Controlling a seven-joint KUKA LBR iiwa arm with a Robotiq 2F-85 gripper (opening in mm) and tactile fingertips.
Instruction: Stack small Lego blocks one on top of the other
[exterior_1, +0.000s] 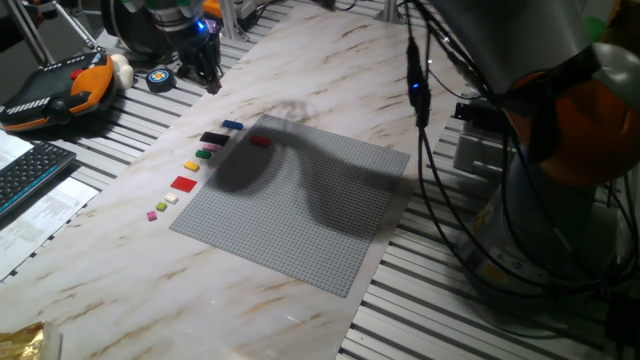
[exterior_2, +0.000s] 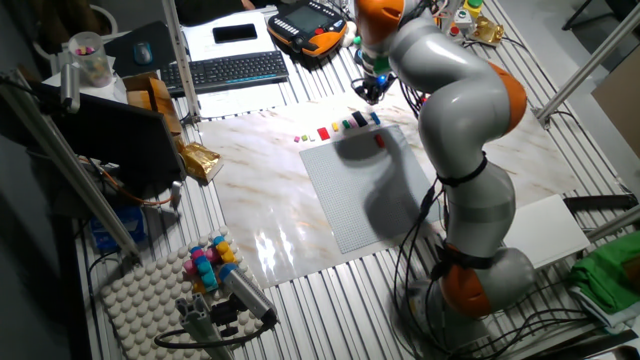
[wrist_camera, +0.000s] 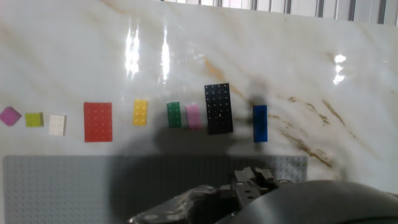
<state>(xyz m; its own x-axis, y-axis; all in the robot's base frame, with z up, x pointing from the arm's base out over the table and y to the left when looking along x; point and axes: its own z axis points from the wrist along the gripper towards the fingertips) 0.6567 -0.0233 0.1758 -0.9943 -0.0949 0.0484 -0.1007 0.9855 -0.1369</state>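
Gripper raised above the brick row; blue and red small bricks apart, neither one held.

Landmark: grey baseplate (exterior_1: 300, 205). The blue brick (wrist_camera: 260, 123) lies on the marble just off the baseplate's far edge, at the end of the row beside the black piece (wrist_camera: 217, 109); in the hand view its long axis runs toward and away from that edge. The red brick (exterior_1: 260, 141) sits on the baseplate near the same corner, close to the blue brick but not touching. The gripper (exterior_1: 205, 68) hangs beyond that corner, above the marble, carrying nothing visible; finger spread cannot be determined. Judged next requirement: descend on one brick, fingers across its short sides.
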